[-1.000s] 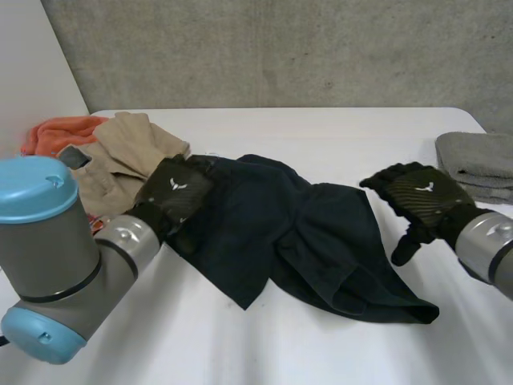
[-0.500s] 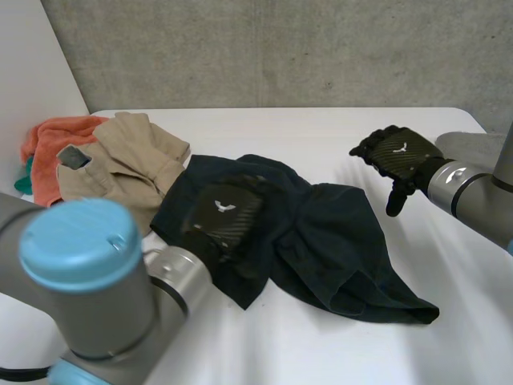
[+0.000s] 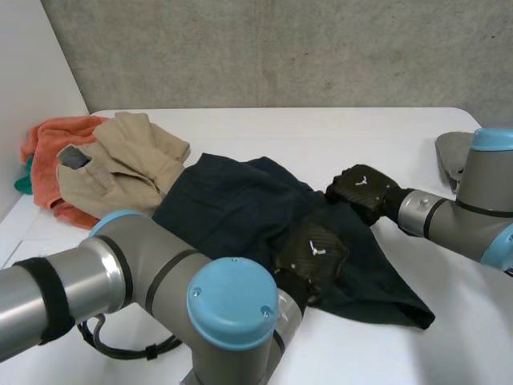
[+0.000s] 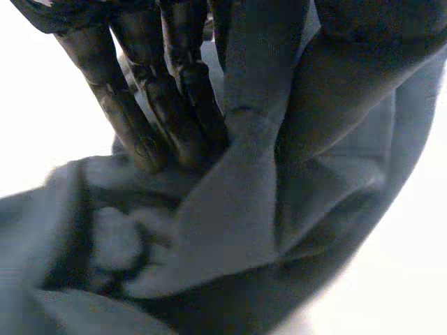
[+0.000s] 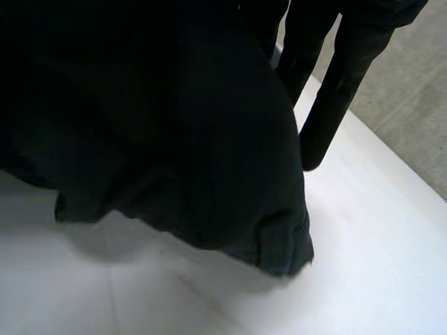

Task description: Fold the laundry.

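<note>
Both hands have shifted since the earlier frame. My left hand (image 3: 314, 250) has crossed from the left-centre of the dark garment (image 3: 232, 212) to its near right part. My right hand (image 3: 361, 187) has come down from above the bare table (image 3: 321, 132) onto the garment's far right edge.

Hand state: in the left wrist view my left hand's fingers (image 4: 143, 118) are straight and close together, their tips pressed into a crease, with a ridge of cloth standing just beside them. On the right I cannot tell whether there is a grip. Cloth bunches under that palm, and its hem appears to hang just clear of the table.

Progress: I judge the task to be at an early stage. The dark garment lies rumpled across the middle of the table, with no clean fold made. A tan garment (image 3: 120, 160) lies crumpled on an orange cloth (image 3: 46, 136) at the far left, both untouched. A grey towel (image 3: 450, 152) at the far right, partly behind my right arm, looks already folded.

Containers: none noted. All the laundry lies directly on the table.
</note>
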You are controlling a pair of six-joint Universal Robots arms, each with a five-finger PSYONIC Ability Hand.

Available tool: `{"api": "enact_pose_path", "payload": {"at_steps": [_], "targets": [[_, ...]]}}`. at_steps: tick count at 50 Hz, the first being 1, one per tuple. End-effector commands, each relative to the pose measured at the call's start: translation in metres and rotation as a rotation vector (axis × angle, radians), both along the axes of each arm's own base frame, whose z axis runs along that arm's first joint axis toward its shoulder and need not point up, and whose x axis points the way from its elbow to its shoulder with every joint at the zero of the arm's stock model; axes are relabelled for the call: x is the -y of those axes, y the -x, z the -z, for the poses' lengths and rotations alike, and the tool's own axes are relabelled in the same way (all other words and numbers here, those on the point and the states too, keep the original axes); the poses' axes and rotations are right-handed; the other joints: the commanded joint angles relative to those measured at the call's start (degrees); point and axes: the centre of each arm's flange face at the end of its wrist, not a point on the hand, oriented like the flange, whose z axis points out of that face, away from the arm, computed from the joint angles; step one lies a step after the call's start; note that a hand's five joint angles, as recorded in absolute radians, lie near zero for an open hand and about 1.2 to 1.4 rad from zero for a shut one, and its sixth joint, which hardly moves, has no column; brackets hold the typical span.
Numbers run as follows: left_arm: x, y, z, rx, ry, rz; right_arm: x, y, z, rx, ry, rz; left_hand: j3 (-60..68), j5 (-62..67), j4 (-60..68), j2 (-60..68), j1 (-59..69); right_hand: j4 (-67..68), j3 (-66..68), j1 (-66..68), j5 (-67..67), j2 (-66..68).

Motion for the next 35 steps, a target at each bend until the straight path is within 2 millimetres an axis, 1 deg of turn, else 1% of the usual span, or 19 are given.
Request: {"api": "enact_pose_path", "payload": {"at_steps": [1,2,3,4,6,8,10,14,17,19,21,22,23,24,25,26,28,30,35], "targets": [[0.027,-0.012,-0.048,-0.098,0.122,-0.182,0.025,0.020,-0.048,0.084,0.093,0.164,12.76,14.63,12.22,12.19,13.27,14.38,14.39,18.56,16.39,13.34],[0.034,-0.021,-0.064,-0.124,0.139,-0.214,0.029,0.026,-0.057,0.093,0.107,0.194,12.76,14.63,12.22,12.19,13.27,14.38,14.39,18.56,16.39,13.34],[0.037,-0.026,-0.071,-0.137,0.148,-0.226,0.031,0.033,-0.071,0.102,0.132,0.226,12.76,14.63,12.22,12.19,13.27,14.38,14.39,18.56,16.39,13.34],[0.039,-0.030,-0.077,-0.144,0.156,-0.237,0.031,0.041,-0.092,0.112,0.174,0.266,12.76,14.63,12.22,12.19,13.27,14.38,14.39,18.56,16.39,13.34],[0.047,-0.044,-0.096,-0.175,0.180,-0.274,0.028,0.048,-0.111,0.117,0.217,0.294,12.76,14.63,12.22,12.19,13.27,14.38,14.39,18.56,16.39,13.34],[0.051,-0.052,-0.108,-0.195,0.197,-0.298,0.015,0.051,-0.132,0.117,0.249,0.312,12.76,14.63,12.22,12.19,13.27,14.38,14.39,18.56,16.39,13.34],[0.060,-0.065,-0.119,-0.215,0.214,-0.338,0.008,0.054,-0.140,0.117,0.255,0.322,12.76,14.63,12.22,12.19,13.27,14.38,14.39,18.56,16.39,13.34],[0.082,-0.082,-0.122,-0.217,0.212,-0.410,-0.026,0.052,-0.154,0.106,0.204,0.314,12.76,14.63,12.22,12.19,13.27,14.38,14.39,18.56,16.39,13.34],[0.103,-0.093,-0.122,-0.220,0.213,-0.459,-0.041,0.051,-0.150,0.089,0.144,0.308,12.76,14.63,12.22,12.19,13.27,14.38,14.39,18.56,16.39,13.34],[0.114,-0.098,-0.118,-0.214,0.206,-0.471,-0.053,0.043,-0.137,0.070,0.078,0.290,12.76,14.63,12.22,12.19,13.27,14.38,14.39,18.56,16.39,13.34],[0.131,-0.101,-0.099,-0.187,0.168,-0.467,-0.064,0.030,-0.129,0.059,0.050,0.256,12.76,14.63,12.22,12.19,13.27,14.38,14.39,18.56,16.39,13.34],[0.137,-0.102,-0.092,-0.178,0.153,-0.461,-0.072,0.017,-0.120,0.042,0.032,0.233,12.76,14.63,12.22,12.19,13.27,14.38,14.39,18.56,16.39,13.34],[0.141,-0.101,-0.085,-0.169,0.140,-0.454,-0.072,0.013,-0.114,0.030,0.024,0.236,12.76,14.63,12.22,12.19,13.27,14.38,14.39,18.56,16.39,13.34],[0.149,-0.098,-0.071,-0.154,0.112,-0.433,-0.072,0.009,-0.108,0.015,0.018,0.243,12.76,14.63,12.22,12.19,13.27,14.38,14.39,18.56,16.39,13.34],[0.152,-0.098,-0.067,-0.150,0.105,-0.427,-0.070,0.006,-0.099,-0.001,0.010,0.250,12.76,14.63,12.22,12.19,13.27,14.38,14.39,18.56,16.39,13.34],[0.155,-0.096,-0.062,-0.144,0.095,-0.418,-0.064,0.004,-0.084,-0.040,0.006,0.282,12.76,14.63,12.22,12.19,13.27,14.38,14.39,18.56,16.39,13.34],[0.160,-0.090,-0.044,-0.117,0.071,-0.394,-0.058,0.004,-0.071,-0.083,0.009,0.319,12.28,14.15,11.74,11.71,12.79,14.38,14.39,18.56,16.39,13.34],[0.164,-0.089,-0.037,-0.108,0.060,-0.396,-0.049,0.004,-0.057,-0.140,0.024,0.357,3.91,5.78,3.37,3.34,4.42,14.38,14.39,18.56,16.39,13.34],[0.173,-0.090,-0.037,-0.112,0.067,-0.407,-0.042,-0.012,-0.050,-0.134,0.097,0.348,-29.03,-27.16,-29.57,-29.60,-28.52,14.38,14.39,18.56,16.39,13.34]]}}
